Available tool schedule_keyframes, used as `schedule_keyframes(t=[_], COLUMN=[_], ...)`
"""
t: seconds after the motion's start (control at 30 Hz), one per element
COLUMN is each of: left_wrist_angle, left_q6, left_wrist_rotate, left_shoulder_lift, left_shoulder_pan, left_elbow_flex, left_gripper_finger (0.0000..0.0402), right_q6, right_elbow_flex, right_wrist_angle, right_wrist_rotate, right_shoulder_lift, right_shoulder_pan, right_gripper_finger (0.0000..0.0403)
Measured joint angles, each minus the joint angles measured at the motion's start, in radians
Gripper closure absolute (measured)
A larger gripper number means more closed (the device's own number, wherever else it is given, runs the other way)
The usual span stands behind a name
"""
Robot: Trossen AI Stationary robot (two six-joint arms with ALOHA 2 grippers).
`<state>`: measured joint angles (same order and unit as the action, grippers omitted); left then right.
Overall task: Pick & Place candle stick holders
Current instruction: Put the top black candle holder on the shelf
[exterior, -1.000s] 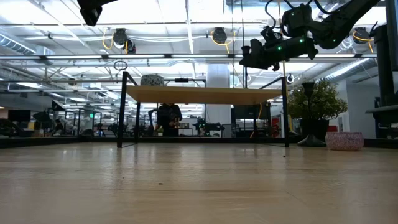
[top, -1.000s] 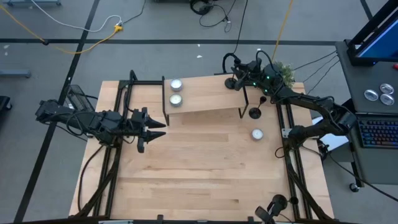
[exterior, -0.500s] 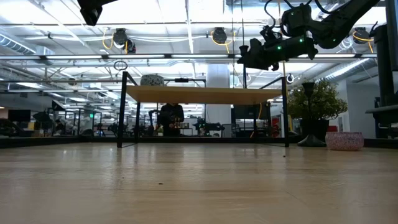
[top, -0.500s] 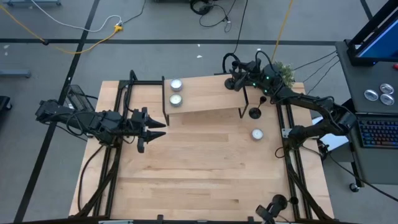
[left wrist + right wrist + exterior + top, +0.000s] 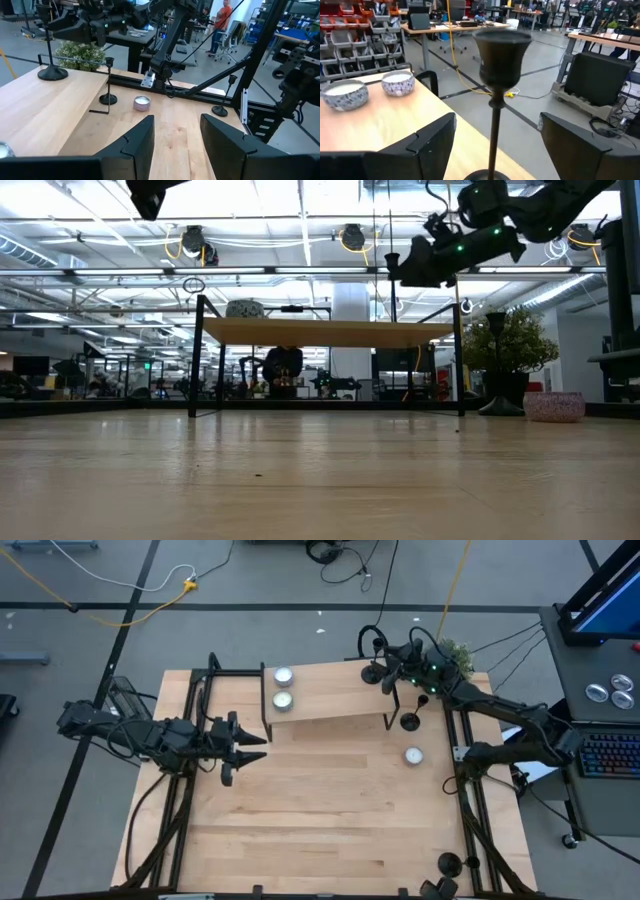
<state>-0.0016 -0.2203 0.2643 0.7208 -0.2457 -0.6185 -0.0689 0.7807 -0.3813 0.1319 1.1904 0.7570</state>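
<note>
One black candle stick holder (image 5: 373, 670) (image 5: 493, 115) stands by its disc base near the right end of a raised wooden shelf (image 5: 330, 705). My right gripper (image 5: 390, 678) (image 5: 497, 122) is open, with a finger on each side of the thin stem and a gap on both sides. A second holder (image 5: 410, 720) (image 5: 107, 97) stands on the table below the shelf's right end. My left gripper (image 5: 245, 747) (image 5: 176, 135) hangs open over the table's left side with nothing between its fingers.
Two tealights (image 5: 284, 687) sit on the shelf's left end, and a third tealight (image 5: 413, 755) lies on the table right of centre. Black frame rails (image 5: 470, 810) run along the table's left and right edges. People stand in the room beyond (image 5: 226, 12).
My right gripper has opened and let go of the candle stick holder, which stays upright on the shelf. The gripper has drawn back a little toward the table's right edge.
</note>
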Motion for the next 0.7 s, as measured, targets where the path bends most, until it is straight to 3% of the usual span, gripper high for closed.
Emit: schedule_keyframes(t=[0.37, 0.7], left_wrist_angle=[0.365, 0.423], left_q6=[-0.009, -0.022], left_wrist_rotate=[-0.001, -0.001], left_shoulder_lift=[-0.059, -0.100], left_shoulder_pan=[-0.051, -0.085], left_elbow_flex=[0.274, 0.356], left_gripper_finger=[0.0238, 0.0238], right_q6=[-0.024, -0.025], right_elbow_flex=[0.000, 0.000], right_wrist_angle=[0.221, 0.422], right_wrist_rotate=[-0.001, -0.038], right_shoulder_lift=[-0.136, -0.286], right_shoulder_pan=[0.000, 0.000], right_gripper_finger=[0.0119, 0.0121])
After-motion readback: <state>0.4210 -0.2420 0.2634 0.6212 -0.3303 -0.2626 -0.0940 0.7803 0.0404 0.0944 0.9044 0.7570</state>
